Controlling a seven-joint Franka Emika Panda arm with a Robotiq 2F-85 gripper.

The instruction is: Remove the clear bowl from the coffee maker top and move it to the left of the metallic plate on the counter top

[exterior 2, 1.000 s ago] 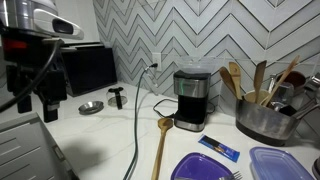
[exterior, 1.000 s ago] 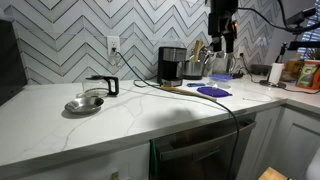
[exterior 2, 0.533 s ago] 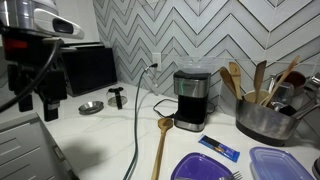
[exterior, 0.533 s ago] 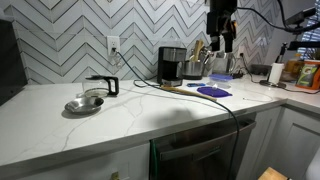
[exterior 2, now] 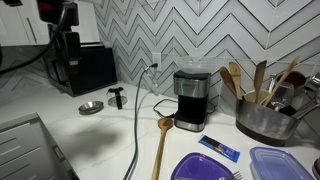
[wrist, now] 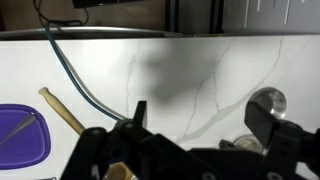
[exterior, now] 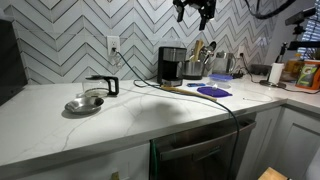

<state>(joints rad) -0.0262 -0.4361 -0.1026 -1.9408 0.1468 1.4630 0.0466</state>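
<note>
The coffee maker (exterior: pixel 172 64) (exterior 2: pixel 192 98) stands by the tiled wall on the white marble counter top (exterior: pixel 130 120) (exterior 2: pixel 110 135). I cannot make out a clear bowl on its top. The metallic plate (exterior: pixel 84 104) (exterior 2: pixel 91 107) lies on the counter far from it, and shows in the wrist view (wrist: pixel 266 100) too. My gripper (exterior: pixel 195 12) (exterior 2: pixel 62 45) hangs high above the counter, well above the coffee maker. In the wrist view its fingers (wrist: pixel 203 120) are spread wide with nothing between them.
A blue-purple plate (exterior: pixel 213 91) (wrist: pixel 20 135), a wooden spoon (exterior 2: pixel 160 140) (wrist: pixel 65 112) and a power cable (exterior 2: pixel 138 120) lie near the coffee maker. A pot of utensils (exterior 2: pixel 265 115) stands beside it. A large black appliance (exterior 2: pixel 90 70) and a glass coffee pot with a black handle (exterior 2: pixel 117 97) are near the metallic plate.
The arm has risen a little: the gripper went from high above the counter to somewhat higher and shifted toward the coffee maker. Nothing on the counter moved.
</note>
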